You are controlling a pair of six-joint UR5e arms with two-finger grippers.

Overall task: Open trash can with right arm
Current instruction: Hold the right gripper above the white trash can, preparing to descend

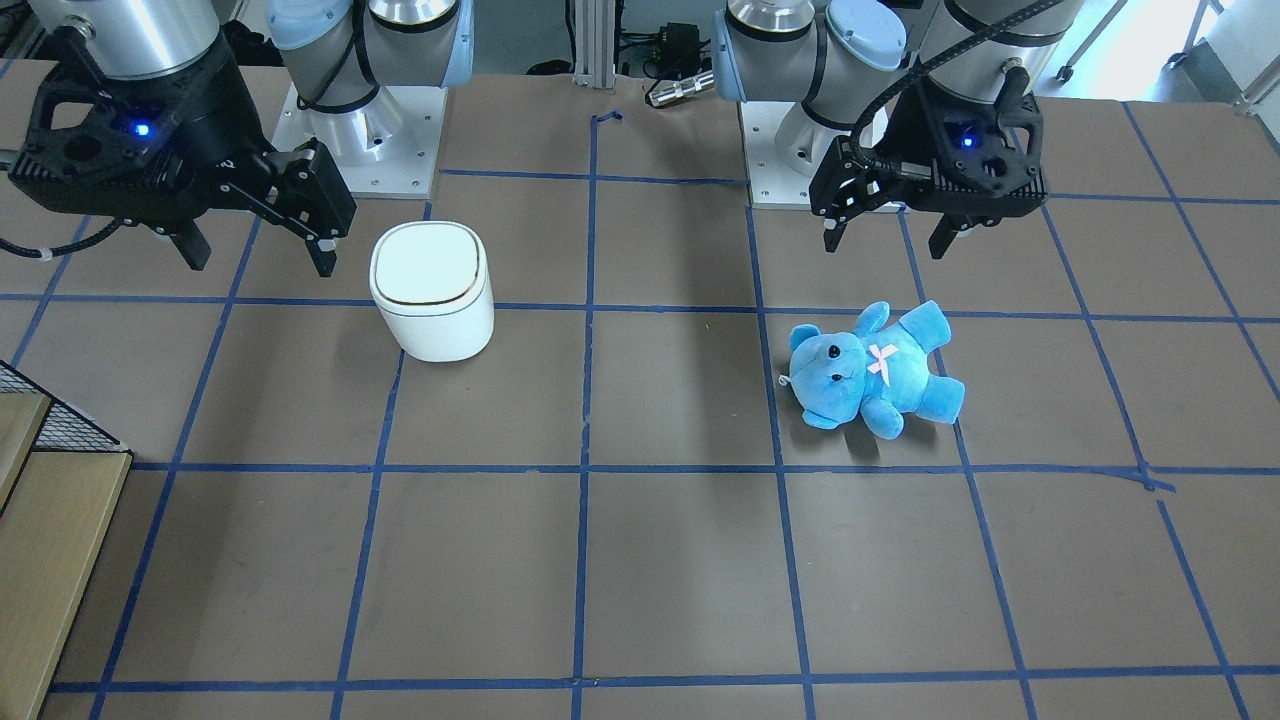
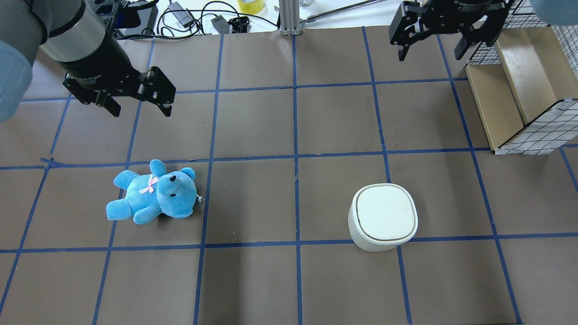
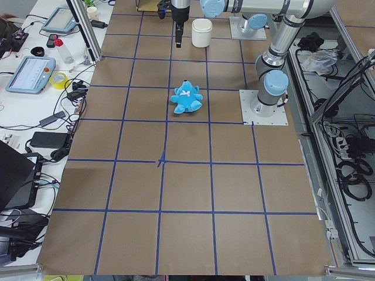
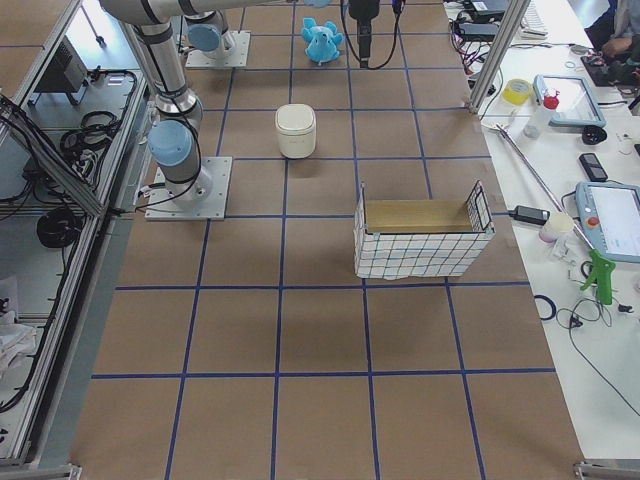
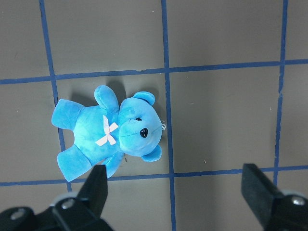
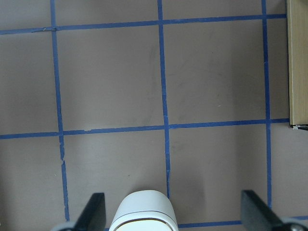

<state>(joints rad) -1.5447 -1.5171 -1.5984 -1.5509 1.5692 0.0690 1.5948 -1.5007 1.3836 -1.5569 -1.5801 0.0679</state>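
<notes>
The white trash can (image 2: 383,216) stands upright on the brown table with its flat lid shut; it also shows in the front view (image 1: 432,290) and at the bottom edge of the right wrist view (image 6: 144,211). My right gripper (image 2: 430,54) is open and empty, held high above the table, beyond the can and apart from it. In the front view the right gripper (image 1: 258,255) hangs just left of the can. My left gripper (image 2: 141,110) is open and empty above a blue teddy (image 2: 153,194).
A wire basket with a wooden box inside (image 2: 519,90) stands at the table's right side, close to my right gripper. The teddy (image 5: 110,132) lies on its back on the left half. Blue tape lines grid the table.
</notes>
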